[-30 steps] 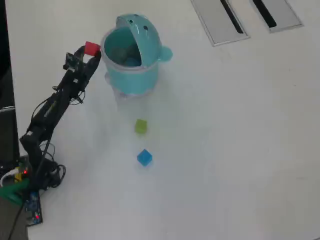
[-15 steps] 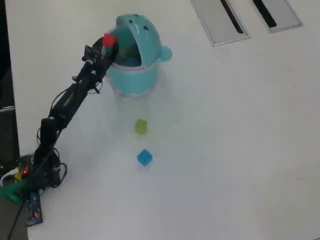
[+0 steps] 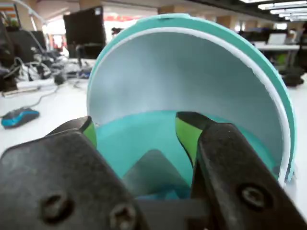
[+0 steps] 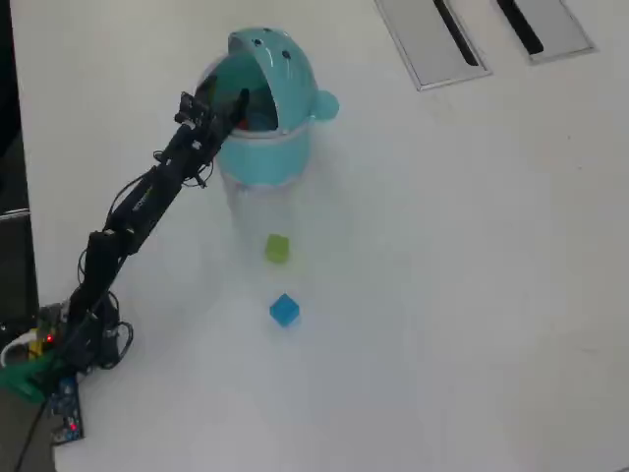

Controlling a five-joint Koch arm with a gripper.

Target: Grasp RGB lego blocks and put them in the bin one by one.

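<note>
The arm reaches up and across from its base at the lower left of the overhead view, and its gripper [image 4: 228, 101] hangs right over the open mouth of the bin [image 4: 295, 147], just under the raised domed lid [image 4: 280, 54]. In the wrist view the jaws stand spread, a clear gap between the two green-lined fingertips [image 3: 187, 136], and nothing is pinched between them; through that gap I see only the teal inside of the bin and the pale underside of the lid behind. In the overhead view a small patch of red [image 4: 257, 122] shows inside the bin beside the gripper, which I take to be the red block, though it is too small to be sure. The other two blocks lie on the white table [image 4: 472, 295], well apart from the jaws and back toward the arm's base side of the bin: the yellow-green block [image 4: 277, 248] nearer, the blue block [image 4: 283, 310] just beyond it, the pair roughly in line below the bin. So I judge the coming move turns on this: the jaws must rise clear of the rim and swing down-view to the yellow-green block, the closer one.
</note>
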